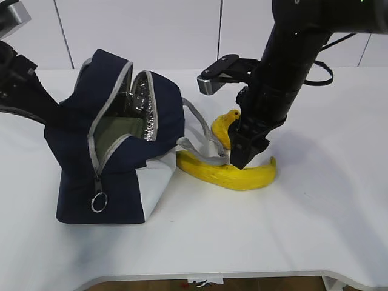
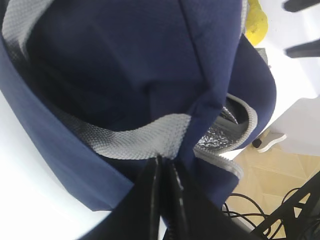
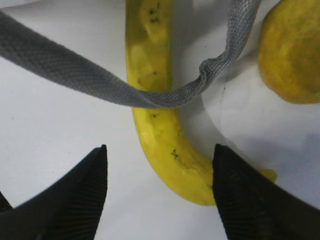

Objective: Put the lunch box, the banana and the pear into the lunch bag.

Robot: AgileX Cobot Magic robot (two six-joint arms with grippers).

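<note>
The navy lunch bag (image 1: 115,163) stands at the left with its zipper open. The sage-green lid of the lunch box (image 1: 118,132) shows inside it. The banana (image 1: 227,174) lies on the table right of the bag, with the bag's grey handle strap (image 1: 203,142) draped across it. The pear (image 1: 223,126) sits just behind it. My right gripper (image 3: 159,162) is open and low over the banana (image 3: 155,105), which lies between the jaws near the right finger. The pear (image 3: 292,55) is beyond them. My left gripper (image 2: 162,165) is shut on the bag's grey webbing (image 2: 135,139).
The left arm (image 1: 21,91) reaches in to the bag's left side. The metal ring pull (image 1: 99,202) hangs at the bag's front. The strap (image 3: 100,82) crosses the banana ahead of the right jaws. White table (image 1: 303,230) extends to the front edge.
</note>
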